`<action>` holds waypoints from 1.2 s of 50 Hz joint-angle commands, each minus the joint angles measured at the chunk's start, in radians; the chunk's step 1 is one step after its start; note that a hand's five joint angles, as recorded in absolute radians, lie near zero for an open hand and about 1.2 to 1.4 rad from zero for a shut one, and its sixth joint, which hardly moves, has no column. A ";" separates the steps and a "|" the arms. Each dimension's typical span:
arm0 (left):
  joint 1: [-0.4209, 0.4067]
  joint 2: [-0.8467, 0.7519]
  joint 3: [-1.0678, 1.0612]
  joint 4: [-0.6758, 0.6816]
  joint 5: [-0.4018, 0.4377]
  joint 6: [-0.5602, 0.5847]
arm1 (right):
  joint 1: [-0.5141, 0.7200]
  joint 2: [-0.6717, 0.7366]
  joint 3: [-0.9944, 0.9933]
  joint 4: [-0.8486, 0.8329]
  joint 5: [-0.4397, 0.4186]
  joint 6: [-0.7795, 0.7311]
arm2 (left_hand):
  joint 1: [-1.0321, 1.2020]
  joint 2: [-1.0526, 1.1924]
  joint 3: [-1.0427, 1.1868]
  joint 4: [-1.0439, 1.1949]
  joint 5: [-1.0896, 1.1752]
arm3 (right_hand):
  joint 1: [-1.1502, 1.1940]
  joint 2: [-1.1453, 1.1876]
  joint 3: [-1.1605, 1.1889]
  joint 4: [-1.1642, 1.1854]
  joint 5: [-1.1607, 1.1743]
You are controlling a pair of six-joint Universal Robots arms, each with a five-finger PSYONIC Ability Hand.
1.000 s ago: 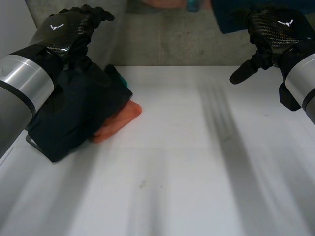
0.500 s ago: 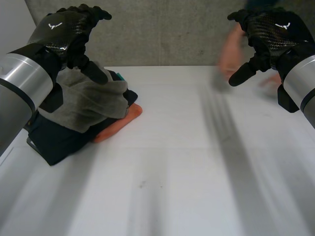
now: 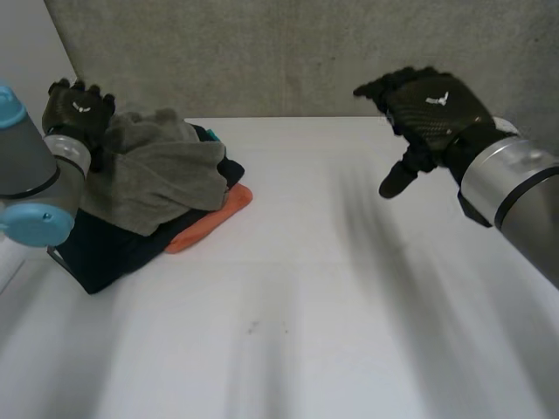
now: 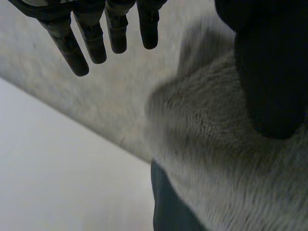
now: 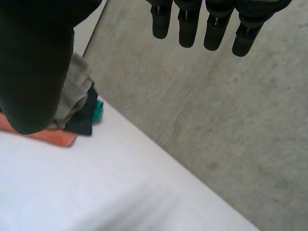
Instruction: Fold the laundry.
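On tabletop (image 3: 349, 305): laundry stack (image 3: 131, 236), grey piece (image 3: 162, 175) uppermost, rumpled, seemingly not yet folded. Both empty, fingers straight: left hand (image 3: 77, 109) beside stack, right hand (image 3: 432, 109) well apart.

A white table (image 3: 349, 305) with a flat, plain top stands on a grey, rough-textured concrete floor (image 3: 288, 52), visible beyond its far edge.

Lab setting, white table (image 3: 349, 305), bare concrete floor (image 3: 306, 52)
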 commanded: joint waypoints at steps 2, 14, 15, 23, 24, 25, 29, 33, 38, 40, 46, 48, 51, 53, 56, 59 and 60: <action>0.031 -0.174 0.174 -0.009 0.005 -0.001 | -0.010 0.053 0.021 -0.001 0.004 -0.011 | 0.608 0.610 0.609 0.618 0.612 | -0.051 -0.038 -0.034 -0.035 -0.042; -0.123 0.143 0.105 0.007 0.005 -0.255 | -0.018 0.043 0.006 -0.007 0.003 -0.011 | 1.170 1.172 1.171 1.181 1.174 | -0.051 -0.038 -0.034 -0.035 -0.042; -0.140 0.168 0.099 0.007 0.005 -0.283 | -0.018 0.042 0.006 -0.008 0.003 -0.011 | 1.170 1.172 1.171 1.181 1.174 | -0.051 -0.038 -0.034 -0.035 -0.042; -0.315 0.346 0.007 0.008 0.069 -0.572 | -0.033 0.031 -0.002 -0.011 0.017 -0.006 | 1.170 1.172 1.171 1.181 1.174 | -0.051 -0.038 -0.034 -0.035 -0.042; -0.337 0.350 0.001 0.007 0.081 -0.600 | -0.040 0.031 -0.002 -0.011 0.023 -0.005 | 1.170 1.172 1.171 1.181 1.174 | -0.051 -0.038 -0.034 -0.035 -0.042; -0.366 0.350 -0.009 0.007 0.103 -0.637 | -0.046 0.027 -0.003 -0.011 0.027 -0.005 | 1.170 1.172 1.171 1.181 1.174 | -0.051 -0.038 -0.034 -0.035 -0.042; -0.442 0.317 -0.022 0.007 0.118 -0.676 | -0.070 0.016 -0.005 -0.011 0.052 -0.005 | 1.170 1.172 1.171 1.181 1.174 | -0.051 -0.038 -0.034 -0.035 -0.042; -0.498 0.174 -0.015 -0.004 0.115 -0.677 | -0.089 0.016 -0.007 -0.013 0.073 -0.006 | 1.170 1.172 1.171 1.181 1.174 | -0.051 -0.038 -0.034 -0.035 -0.042; -0.622 0.035 -0.022 -0.029 0.137 -0.682 | -0.110 0.017 -0.005 -0.011 0.075 -0.011 | 1.170 1.172 1.171 1.181 1.174 | -0.051 -0.038 -0.034 -0.035 -0.042; -0.628 0.014 -0.025 -0.030 0.144 -0.682 | -0.118 0.028 -0.006 -0.011 0.069 -0.014 | 0.552 0.554 0.553 0.562 0.556 | -0.051 -0.038 -0.034 -0.035 -0.042; -0.544 0.031 -0.025 -0.032 0.135 -0.665 | -0.109 0.086 0.001 -0.002 0.060 -0.078 | -0.052 -0.049 -0.051 -0.041 -0.048 | -0.051 -0.038 -0.034 -0.035 -0.042; -0.503 0.051 -0.029 -0.032 0.135 -0.646 | -0.107 0.126 0.009 0.004 0.060 -0.142 | -0.052 -0.049 -0.051 -0.041 -0.048 | -0.051 -0.038 -0.034 -0.035 -0.042; -0.405 0.071 -0.032 -0.039 0.135 -0.573 | -0.093 0.157 0.030 0.012 0.064 -0.227 | -0.052 -0.049 -0.051 -0.041 -0.048 | -0.051 -0.038 -0.034 -0.035 -0.042; -0.342 0.071 -0.032 -0.038 0.138 -0.489 | -0.073 0.162 0.047 0.012 0.061 -0.256 | -0.037 -0.034 -0.035 -0.026 -0.032 | -0.051 -0.038 -0.034 -0.035 -0.042; -0.302 0.064 -0.035 -0.043 0.137 -0.397 | -0.011 0.168 0.085 0.005 0.043 -0.305 | -0.016 -0.013 -0.014 -0.005 -0.012 | -0.051 -0.038 -0.034 -0.035 -0.042; -0.266 0.025 -0.030 -0.043 0.135 -0.277 | 0.037 0.186 0.116 -0.001 0.037 -0.328 | -0.016 -0.013 -0.014 -0.005 -0.012 | -0.051 -0.038 -0.034 -0.035 -0.042; -0.262 0.008 -0.029 -0.043 0.135 -0.249 | 0.046 0.195 0.122 -0.001 0.037 -0.331 | -0.016 -0.013 -0.014 -0.005 -0.012 | -0.051 -0.038 -0.034 -0.035 -0.042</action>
